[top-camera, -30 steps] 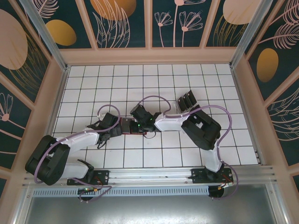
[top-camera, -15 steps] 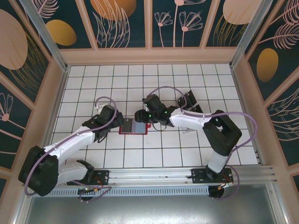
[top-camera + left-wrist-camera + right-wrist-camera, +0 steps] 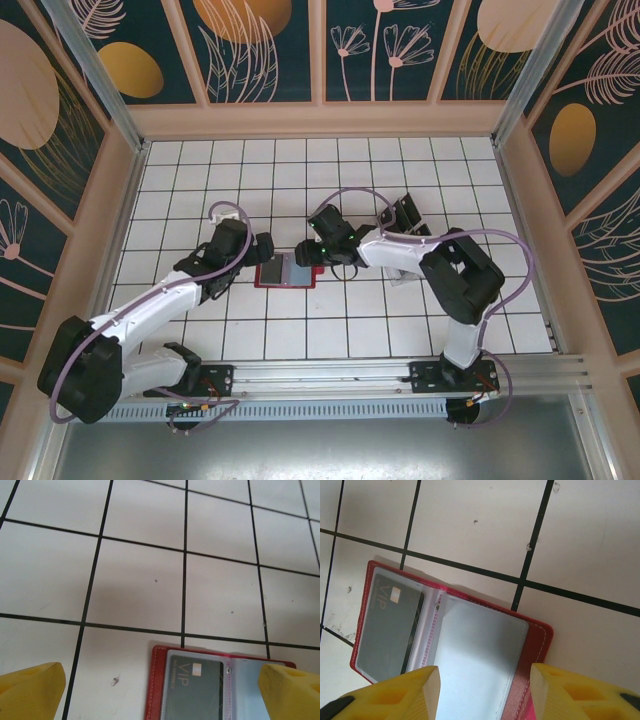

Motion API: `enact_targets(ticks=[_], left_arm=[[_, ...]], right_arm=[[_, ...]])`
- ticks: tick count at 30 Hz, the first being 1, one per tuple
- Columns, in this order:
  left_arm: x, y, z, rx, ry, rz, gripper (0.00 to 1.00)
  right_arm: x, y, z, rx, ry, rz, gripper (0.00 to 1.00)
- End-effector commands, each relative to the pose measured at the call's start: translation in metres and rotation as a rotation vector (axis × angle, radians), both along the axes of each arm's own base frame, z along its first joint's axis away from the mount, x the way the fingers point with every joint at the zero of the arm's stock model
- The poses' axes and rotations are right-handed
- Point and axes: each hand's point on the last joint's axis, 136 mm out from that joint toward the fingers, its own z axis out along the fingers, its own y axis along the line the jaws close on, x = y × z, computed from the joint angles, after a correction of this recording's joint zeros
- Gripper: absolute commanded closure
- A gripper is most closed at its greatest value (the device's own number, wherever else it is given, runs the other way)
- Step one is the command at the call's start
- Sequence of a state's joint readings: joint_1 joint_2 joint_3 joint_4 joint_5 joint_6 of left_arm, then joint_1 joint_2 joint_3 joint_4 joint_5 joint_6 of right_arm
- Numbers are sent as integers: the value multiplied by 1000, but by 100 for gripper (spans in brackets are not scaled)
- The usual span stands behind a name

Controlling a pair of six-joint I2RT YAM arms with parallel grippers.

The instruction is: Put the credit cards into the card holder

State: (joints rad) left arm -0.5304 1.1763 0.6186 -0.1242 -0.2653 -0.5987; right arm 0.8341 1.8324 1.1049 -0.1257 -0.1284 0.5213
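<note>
red card holder [image 3: 245, 690], lower part unseen

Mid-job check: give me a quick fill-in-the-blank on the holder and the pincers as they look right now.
1. The card holder lies ___ on the table.
2. The card in its sleeve reads ___.
3. The right pincer holds ___.
Missing words: open; VIP; nothing.
</note>
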Motion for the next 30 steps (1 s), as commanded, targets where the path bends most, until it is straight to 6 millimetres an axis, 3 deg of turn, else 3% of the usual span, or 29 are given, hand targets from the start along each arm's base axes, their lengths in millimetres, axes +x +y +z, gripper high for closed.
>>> enact_targets(ticks=[1,15,24,30], left_arm=[[1,0,5,-10,-62,-12,2],[-4,-7,-14,13,31,-57,1],[-7,-11,-20,-10,47,-73,1],[-7,-8,-20,-10,45,-55,1]], right_arm=[[3,7,1,-14,-12,19,50],[6,20,-8,-46,2,29,50],[0,26,38,-35,-93,0,50],[-7,31,26,-35,-60,-9,50]])
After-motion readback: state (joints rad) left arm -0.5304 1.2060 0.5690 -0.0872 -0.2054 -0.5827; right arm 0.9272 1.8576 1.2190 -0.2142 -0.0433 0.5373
